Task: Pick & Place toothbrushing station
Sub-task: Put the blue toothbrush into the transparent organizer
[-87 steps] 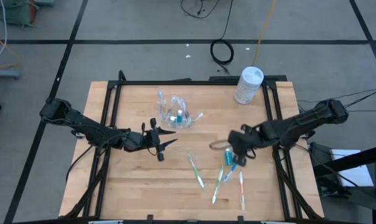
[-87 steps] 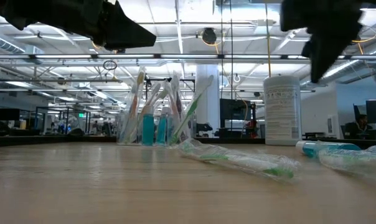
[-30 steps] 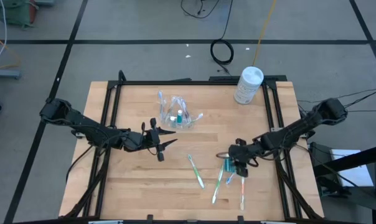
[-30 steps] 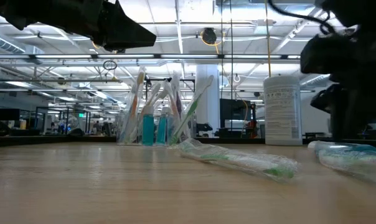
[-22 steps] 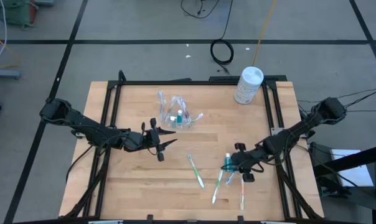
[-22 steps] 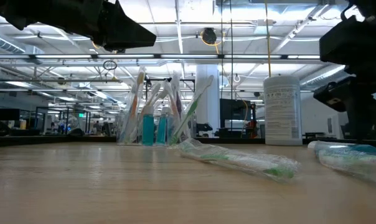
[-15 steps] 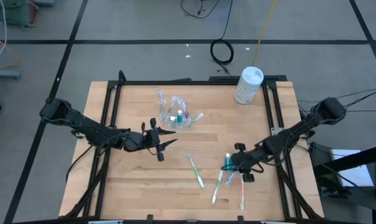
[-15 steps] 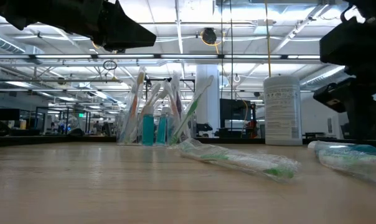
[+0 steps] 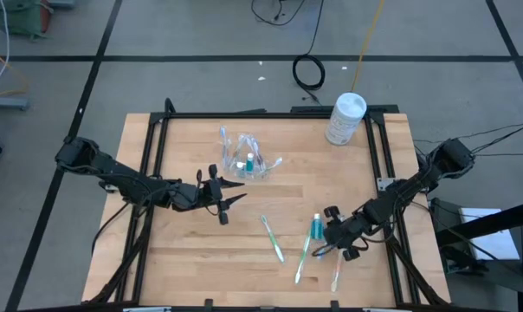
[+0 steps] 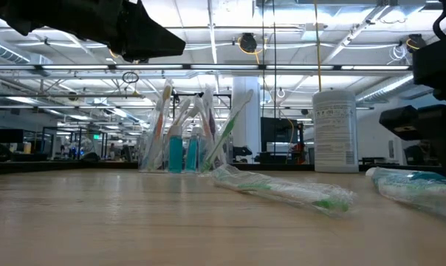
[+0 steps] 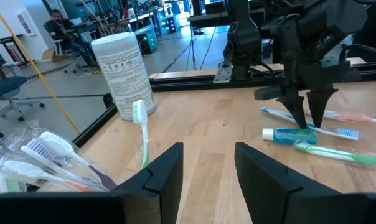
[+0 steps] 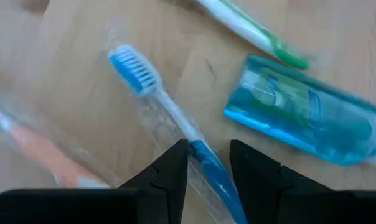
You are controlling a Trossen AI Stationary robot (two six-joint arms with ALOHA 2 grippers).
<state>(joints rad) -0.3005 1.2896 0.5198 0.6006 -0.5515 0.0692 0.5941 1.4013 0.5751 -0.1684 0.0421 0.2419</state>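
Blue toothbrush (image 12: 175,118) handle half hidden between right gripper's (image 12: 208,163) parted fingers, left gripper (image 11: 208,163) likewise parted.

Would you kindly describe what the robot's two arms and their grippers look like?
Both arms are dark, near-black, jointed and slim, with black cables trailing from their bases. The left gripper ends in two pointed black fingers. The right gripper is blocky and black, with two tapering black fingers ending in narrow tips. No markings are legible.
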